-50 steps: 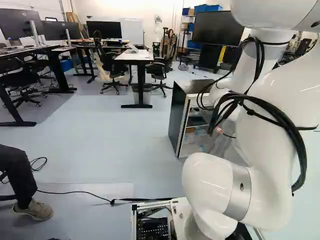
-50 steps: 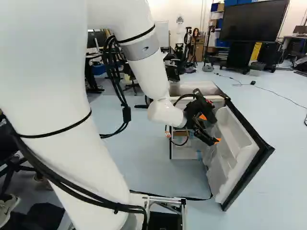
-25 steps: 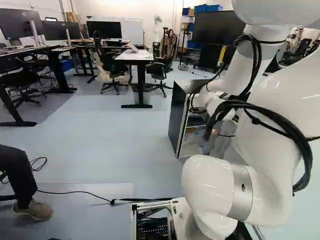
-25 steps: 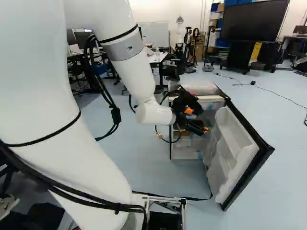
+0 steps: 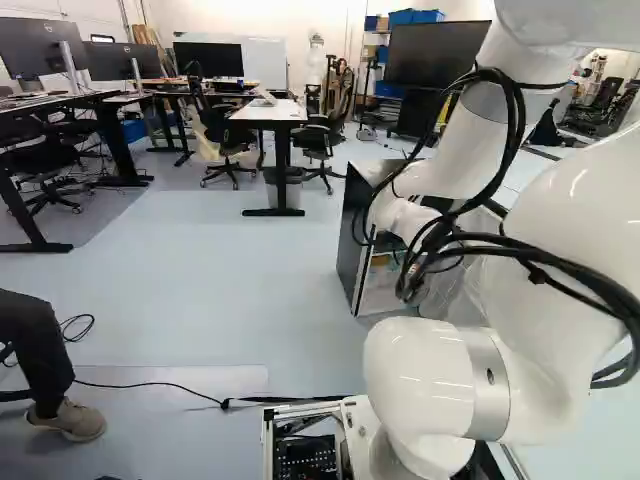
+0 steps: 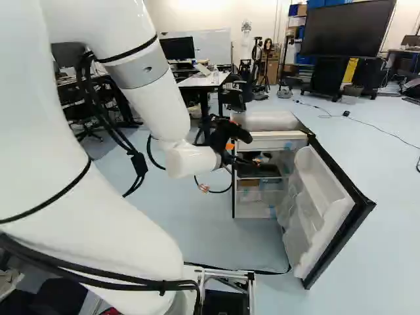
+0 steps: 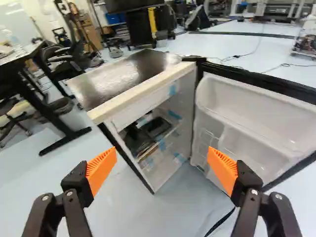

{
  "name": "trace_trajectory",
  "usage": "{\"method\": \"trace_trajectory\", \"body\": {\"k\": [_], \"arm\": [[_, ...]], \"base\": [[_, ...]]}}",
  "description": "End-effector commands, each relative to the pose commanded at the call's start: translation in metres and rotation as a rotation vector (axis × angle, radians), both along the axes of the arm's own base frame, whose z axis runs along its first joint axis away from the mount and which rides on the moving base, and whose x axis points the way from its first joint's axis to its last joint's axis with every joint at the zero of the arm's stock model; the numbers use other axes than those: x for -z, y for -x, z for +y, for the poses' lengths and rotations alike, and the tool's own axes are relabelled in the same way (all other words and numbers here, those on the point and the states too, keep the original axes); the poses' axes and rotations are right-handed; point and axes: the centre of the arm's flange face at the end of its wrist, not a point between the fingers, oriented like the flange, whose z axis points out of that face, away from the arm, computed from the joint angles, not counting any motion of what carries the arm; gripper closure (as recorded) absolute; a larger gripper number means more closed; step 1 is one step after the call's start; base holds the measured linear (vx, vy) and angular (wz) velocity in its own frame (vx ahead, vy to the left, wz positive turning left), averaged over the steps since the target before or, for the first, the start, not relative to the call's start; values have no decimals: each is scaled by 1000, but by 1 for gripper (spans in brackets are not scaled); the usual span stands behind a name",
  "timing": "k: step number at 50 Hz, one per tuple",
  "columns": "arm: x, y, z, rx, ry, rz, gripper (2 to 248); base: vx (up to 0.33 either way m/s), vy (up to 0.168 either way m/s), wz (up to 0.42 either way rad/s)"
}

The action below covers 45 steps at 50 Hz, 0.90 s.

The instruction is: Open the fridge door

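My gripper (image 6: 247, 159) is in front of the fridge's upper front corner in the right base view, away from the door. The small fridge (image 6: 266, 121) has a dark top and a pale interior with shelves. Its door (image 6: 323, 200) stands wide open, white bins on the inner side and a black outer edge. In the wrist view the gripper (image 7: 162, 155) has its orange pads far apart with nothing between them; the fridge (image 7: 129, 74) lies ahead, and the door (image 7: 249, 123) is ahead of one finger. In the left base view the arm partly hides the fridge (image 5: 352, 235).
Dark items rest on a fridge shelf (image 7: 157, 127). Beyond the fridge are a white table (image 5: 268, 111), office chairs (image 5: 225, 140) and a large screen (image 6: 348, 27). A black cable crosses the floor by the base. A person's leg and shoe show at the left of the left base view.
The arm has swung away from the door, carrying the gripper from the door's inner side to the fridge's far front corner. Door, fridge and base have stayed put.
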Motion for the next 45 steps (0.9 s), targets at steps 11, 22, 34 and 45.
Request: {"method": "trace_trajectory", "body": {"k": [11,22,34,45], "arm": [[0,7,28,-148,38,-5,3],[1,15,51,-275,70,-12,3],[2,23,71,-388,98,-20,3],[3,31,85,-470,118,-27,3]], "base": [[0,0,0],[0,0,0],[0,0,0],[0,0,0]]}}
